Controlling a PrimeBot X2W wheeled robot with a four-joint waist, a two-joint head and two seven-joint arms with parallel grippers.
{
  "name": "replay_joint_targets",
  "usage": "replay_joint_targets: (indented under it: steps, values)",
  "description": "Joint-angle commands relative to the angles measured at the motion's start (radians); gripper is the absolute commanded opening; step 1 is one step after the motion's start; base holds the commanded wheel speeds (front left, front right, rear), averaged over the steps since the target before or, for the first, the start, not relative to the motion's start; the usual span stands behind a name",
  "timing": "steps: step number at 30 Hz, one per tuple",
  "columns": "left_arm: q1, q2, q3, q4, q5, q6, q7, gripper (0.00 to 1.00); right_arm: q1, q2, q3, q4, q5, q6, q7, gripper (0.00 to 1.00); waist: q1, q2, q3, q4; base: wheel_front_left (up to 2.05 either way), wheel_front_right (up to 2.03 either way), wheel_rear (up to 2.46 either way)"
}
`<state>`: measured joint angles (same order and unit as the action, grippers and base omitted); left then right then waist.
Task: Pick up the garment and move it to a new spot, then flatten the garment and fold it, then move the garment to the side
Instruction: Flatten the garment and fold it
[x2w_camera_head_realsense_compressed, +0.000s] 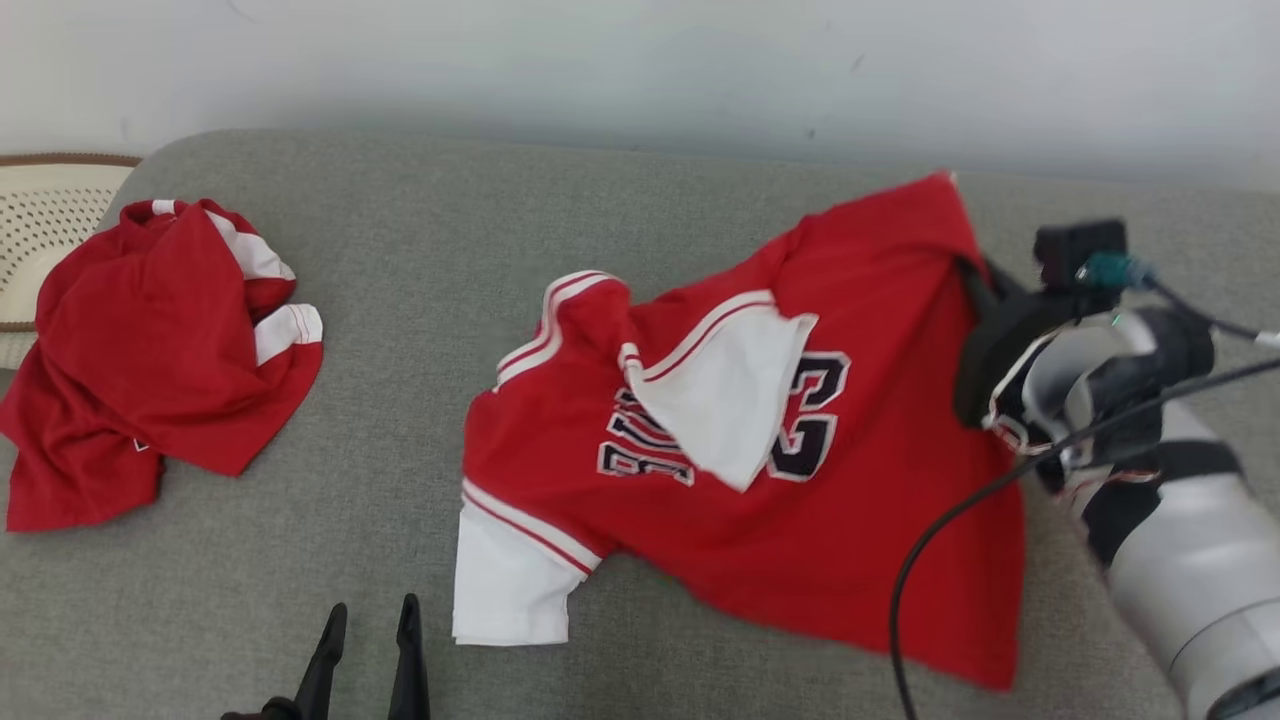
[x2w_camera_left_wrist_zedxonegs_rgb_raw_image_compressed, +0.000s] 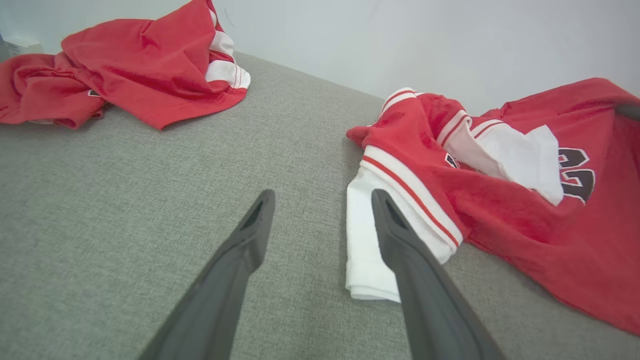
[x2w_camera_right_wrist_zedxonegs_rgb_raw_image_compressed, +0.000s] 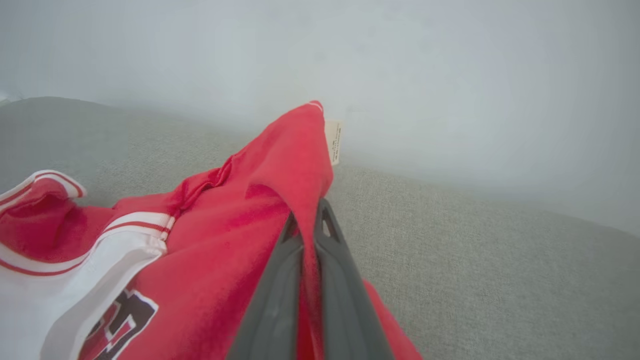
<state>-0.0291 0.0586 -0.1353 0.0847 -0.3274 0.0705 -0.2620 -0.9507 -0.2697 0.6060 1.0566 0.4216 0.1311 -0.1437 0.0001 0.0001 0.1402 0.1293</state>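
Reporting from the remote station: I count two red garments on the grey upholstered seat (x2w_camera_head_realsense_compressed: 400, 250), and two grippers.

Item one, the task garment: a red jersey (x2w_camera_head_realsense_compressed: 800, 520) with the number 23 in dark print, lying mostly spread but not flat. It has two white sleeves. One sleeve (x2w_camera_head_realsense_compressed: 510, 580) lies out at the jersey's lower left corner; the other sleeve (x2w_camera_head_realsense_compressed: 730, 400) is folded back across the chest and covers part of the lettering.

Item two: a second red-and-white garment (x2w_camera_head_realsense_compressed: 150, 370), crumpled in a heap well to the left of the jersey and apart from it.

The right gripper (x2w_camera_head_realsense_compressed: 968, 265) is at the jersey's far right edge. In the right wrist view its jaws are closed on a raised fold of the red cloth (x2w_camera_right_wrist_zedxonegs_rgb_raw_image_compressed: 307, 217), which peaks above the fingertips. A small pale label (x2w_camera_right_wrist_zedxonegs_rgb_raw_image_compressed: 333, 140) hangs at the top of that fold. One black cable (x2w_camera_head_realsense_compressed: 950, 530) runs from the right arm across the jersey's right side.

The left gripper (x2w_camera_head_realsense_compressed: 372, 608) stands just left of the lower sleeve, jaws wide apart and holding nothing. The left wrist view shows its right finger (x2w_camera_left_wrist_zedxonegs_rgb_raw_image_compressed: 400, 240) in front of that sleeve; I cannot tell whether it touches.

One cream perforated object (x2w_camera_head_realsense_compressed: 50, 220) sits beyond the crumpled garment, farthest from the jersey. A white wall (x2w_camera_head_realsense_compressed: 600, 60) stands behind the jersey.
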Motion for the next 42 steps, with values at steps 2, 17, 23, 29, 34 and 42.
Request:
replay_joint_targets:
  steps: [2, 17, 23, 29, 34, 42]
  values:
    - [-0.014, -0.001, -0.005, 0.006, 0.006, -0.008, -0.003, 1.0, -0.063, -0.034, 0.023, 0.006, 0.0, -0.001, 0.014, 0.0, -0.0001, -0.0001, 0.013, 0.014, 0.0, 0.0, 0.0]
    - [-0.048, -0.005, -0.033, 0.031, 0.013, -0.021, -0.003, 1.0, -0.217, -0.103, 0.086, 0.127, 0.006, -0.001, 0.015, 0.27, -0.0001, -0.0001, 0.044, 0.08, 0.0, 0.0, 0.0]
    - [-0.041, -0.006, -0.026, 0.037, 0.013, -0.018, -0.003, 1.0, -0.206, -0.091, 0.087, 0.175, 0.0, -0.001, -0.027, 1.0, -0.0001, -0.0001, 0.029, 0.076, 0.0, 0.0, 0.0]
    - [-0.022, -0.006, -0.018, 0.031, 0.015, -0.014, -0.003, 1.0, -0.178, -0.077, 0.071, 0.185, 0.011, -0.001, -0.084, 1.0, -0.0001, -0.0001, 0.003, 0.045, 0.0, 0.0, 0.0]
    - [-0.006, -0.006, -0.004, 0.024, 0.017, -0.01, -0.003, 1.0, -0.121, -0.063, 0.044, 0.122, 0.053, -0.001, -0.117, 1.0, -0.0001, -0.0001, -0.021, 0.012, 0.0, 0.0, 0.0]
    - [0.016, -0.005, 0.008, 0.005, 0.024, -0.001, -0.003, 1.0, 0.059, -0.092, -0.052, -0.16, 0.056, -0.001, -0.121, 1.0, -0.0001, -0.0001, -0.043, -0.032, 0.0, 0.0, 0.0]
